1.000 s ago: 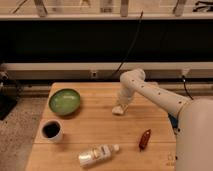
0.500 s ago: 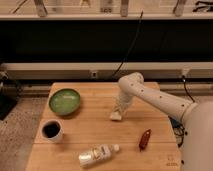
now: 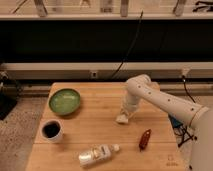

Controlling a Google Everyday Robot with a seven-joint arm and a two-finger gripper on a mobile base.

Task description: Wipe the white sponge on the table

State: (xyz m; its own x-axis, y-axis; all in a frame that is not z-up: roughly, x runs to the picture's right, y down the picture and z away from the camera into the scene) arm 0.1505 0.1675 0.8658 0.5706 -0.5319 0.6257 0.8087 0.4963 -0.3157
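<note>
The white sponge (image 3: 122, 119) lies on the wooden table (image 3: 95, 125), right of its middle. My gripper (image 3: 126, 113) reaches down from the white arm and touches the back edge of the sponge, leaving most of it in view. The arm comes in from the right edge of the camera view.
A green bowl (image 3: 64, 100) sits at the table's left. A white cup (image 3: 51, 130) with dark liquid stands in front of it. A clear bottle (image 3: 97, 154) lies on its side near the front edge. A brown-red object (image 3: 144, 139) lies at the front right.
The gripper and the sponge have slid a little toward the front of the table. The arm's elbow has shifted slightly right.
</note>
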